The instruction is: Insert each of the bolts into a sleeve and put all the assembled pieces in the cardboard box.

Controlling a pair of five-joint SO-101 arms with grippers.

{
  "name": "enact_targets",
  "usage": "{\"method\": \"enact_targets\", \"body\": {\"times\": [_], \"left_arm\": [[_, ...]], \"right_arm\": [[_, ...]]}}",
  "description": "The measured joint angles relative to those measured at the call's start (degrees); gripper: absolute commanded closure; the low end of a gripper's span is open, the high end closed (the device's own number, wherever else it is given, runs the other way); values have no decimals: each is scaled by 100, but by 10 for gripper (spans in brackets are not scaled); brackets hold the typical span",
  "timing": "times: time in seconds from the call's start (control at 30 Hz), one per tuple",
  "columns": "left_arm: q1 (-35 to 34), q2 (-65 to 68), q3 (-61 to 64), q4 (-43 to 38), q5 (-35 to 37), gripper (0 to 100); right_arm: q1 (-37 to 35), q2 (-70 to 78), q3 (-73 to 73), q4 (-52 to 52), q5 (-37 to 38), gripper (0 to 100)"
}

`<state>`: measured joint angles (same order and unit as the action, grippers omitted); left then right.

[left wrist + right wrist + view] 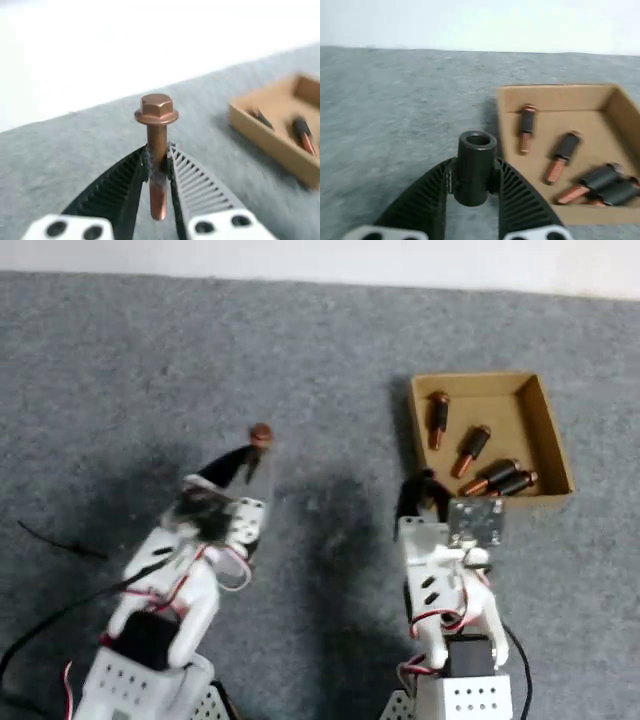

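The left fingers (pixel 120 185), black ribbed plastic, pinch the bolt (pixel 156 131) by its shank over the grey, felt-like desk (pixel 330 360). Its hexagonal flanged head sits above the fingertips, and its smooth copper-coloured tip points down toward the desk. Further right, the right fingers (pixel 520 195) clamp the sleeve (pixel 476 162), a matte black tube whose round bore opens upward. To mate them well, the bolt probably has to be brought over the sleeve so its tip faces the bore, lined up along the tube's axis, and fed in slowly. A slight tilt would likely make it catch on the rim. Farthest right, the cardboard box (pixel 480 382) holds four assembled pieces (pixel 470 450) lying loose on its floor.
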<state>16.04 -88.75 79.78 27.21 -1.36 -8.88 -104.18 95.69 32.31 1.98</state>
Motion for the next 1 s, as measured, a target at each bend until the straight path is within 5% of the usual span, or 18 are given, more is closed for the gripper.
{"method": "enact_targets", "body": {"times": [0.4, 0.67, 0.83, 1.0], "left_arm": [[-396, -1459, 352, -114, 536, 993], [-273, -1459, 202, -422, 695, 993], [114, -1459, 176, -492, 905, 993], [466, -1459, 44, -545, 1899, 992]], "right_arm": [[-1846, 0, 0, -1969, 9, 993], [-3051, 0, 0, -1785, 1327, 993], [-3165, 0, 0, -1486, 1459, 993], [-3165, 0, 0, -1442, 1468, 993]]}}
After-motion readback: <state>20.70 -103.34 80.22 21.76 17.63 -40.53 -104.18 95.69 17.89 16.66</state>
